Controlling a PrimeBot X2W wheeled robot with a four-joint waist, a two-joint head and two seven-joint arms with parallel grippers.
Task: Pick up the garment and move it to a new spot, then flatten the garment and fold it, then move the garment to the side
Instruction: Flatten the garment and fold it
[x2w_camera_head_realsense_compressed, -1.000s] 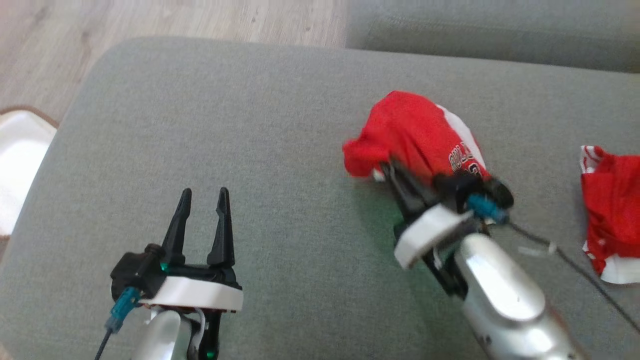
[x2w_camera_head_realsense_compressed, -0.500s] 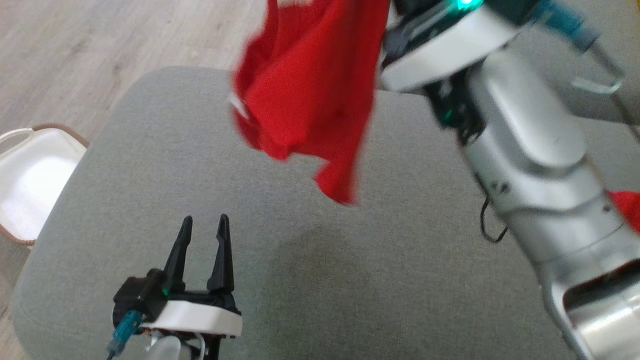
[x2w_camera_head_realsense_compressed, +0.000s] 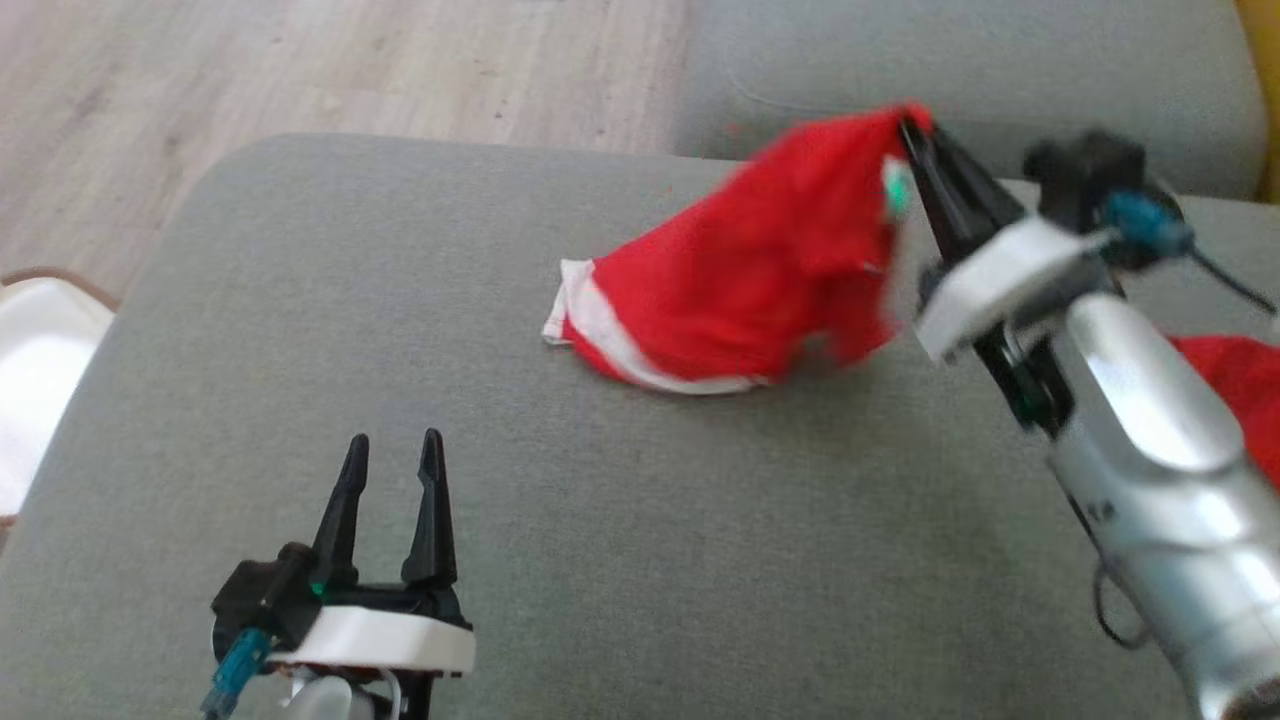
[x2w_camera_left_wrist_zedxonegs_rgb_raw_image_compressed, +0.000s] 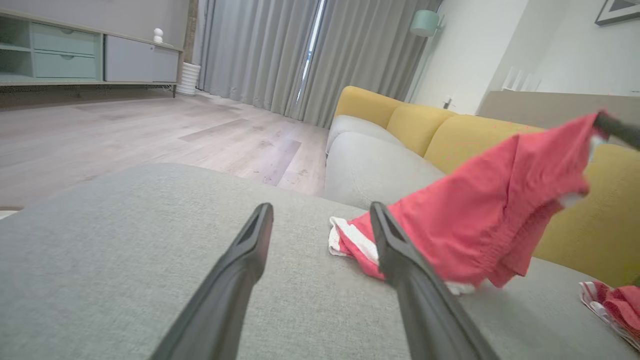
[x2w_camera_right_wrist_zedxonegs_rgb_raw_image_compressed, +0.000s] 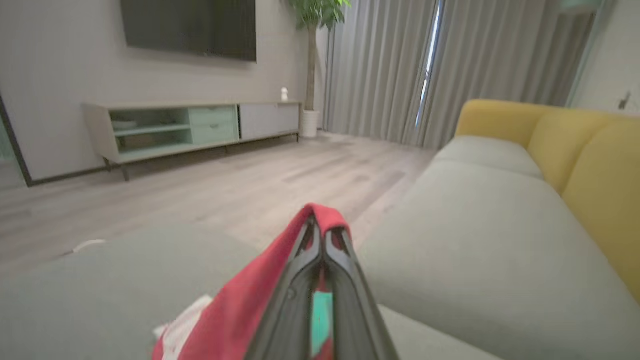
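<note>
The garment (x2w_camera_head_realsense_compressed: 740, 290) is red with white trim along its lower edge. Its left end rests on the grey sofa seat (x2w_camera_head_realsense_compressed: 400, 330). Its right end is pinched and lifted by my right gripper (x2w_camera_head_realsense_compressed: 915, 125), which is shut on it at the upper right. From the right wrist, red cloth (x2w_camera_right_wrist_zedxonegs_rgb_raw_image_compressed: 260, 290) drapes over the closed fingertips (x2w_camera_right_wrist_zedxonegs_rgb_raw_image_compressed: 325, 227). The left wrist view has the garment (x2w_camera_left_wrist_zedxonegs_rgb_raw_image_compressed: 480, 210) hanging to the right of my left gripper (x2w_camera_left_wrist_zedxonegs_rgb_raw_image_compressed: 320, 215). My left gripper (x2w_camera_head_realsense_compressed: 392, 450) stands open and empty at the lower left, well apart from the garment.
A second red and white cloth (x2w_camera_head_realsense_compressed: 1240, 385) lies at the seat's right edge, behind my right forearm. A white basket (x2w_camera_head_realsense_compressed: 40, 360) stands on the wooden floor to the left. The yellow sofa back (x2w_camera_left_wrist_zedxonegs_rgb_raw_image_compressed: 465, 135) runs along the right side.
My right gripper has carried the garment from high in the air down and to the right, so its left end now lies on the seat. The left gripper stays put.
</note>
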